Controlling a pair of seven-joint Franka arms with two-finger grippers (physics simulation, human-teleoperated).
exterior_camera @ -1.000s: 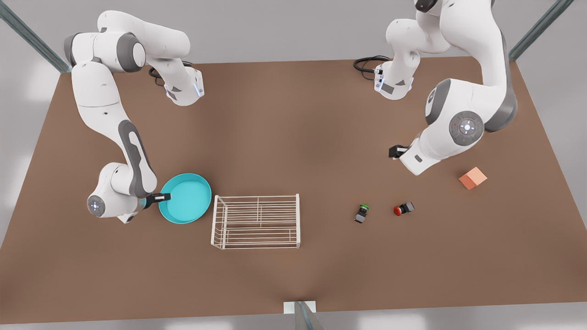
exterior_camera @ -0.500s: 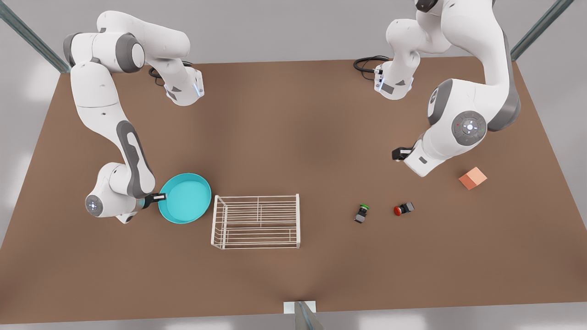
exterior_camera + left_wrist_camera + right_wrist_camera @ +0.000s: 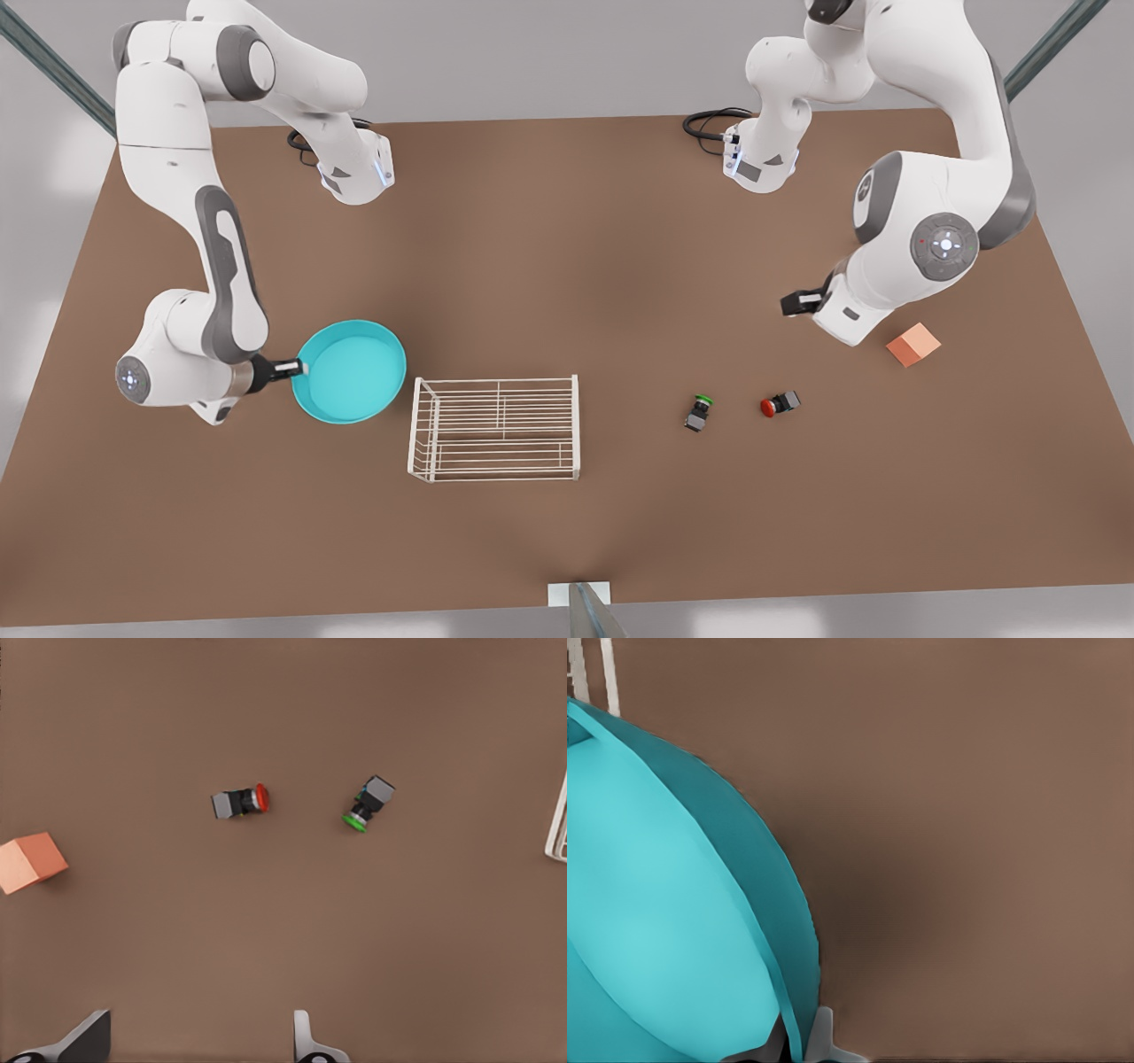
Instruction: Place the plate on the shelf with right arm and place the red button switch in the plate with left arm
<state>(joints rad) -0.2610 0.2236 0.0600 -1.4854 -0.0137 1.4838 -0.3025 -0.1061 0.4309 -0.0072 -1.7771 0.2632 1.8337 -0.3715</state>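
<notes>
The turquoise plate (image 3: 352, 370) hangs tilted just off the table at the front view's left, beside the white wire shelf (image 3: 576, 425). My right gripper (image 3: 297, 366) is shut on the plate's rim; in the right wrist view the plate (image 3: 656, 904) sits in the right gripper (image 3: 799, 1045). The red button switch (image 3: 780, 404) lies on its side at the front view's right. My left gripper (image 3: 795, 303) hovers above and behind it, open and holding nothing. The left wrist view has the red button switch (image 3: 241, 802) ahead of the open fingertips (image 3: 304, 1038).
A green-capped switch (image 3: 700, 412) lies between the shelf and the red one, green switch (image 3: 368, 804) in the left wrist view. An orange cube (image 3: 913, 344) sits near the table's edge at the front view's right. Black cables (image 3: 709, 120) lie by the arm bases.
The right gripper has lifted the plate and drawn it toward the front view's left. The left arm has swung toward the front view's right, closer to the orange cube.
</notes>
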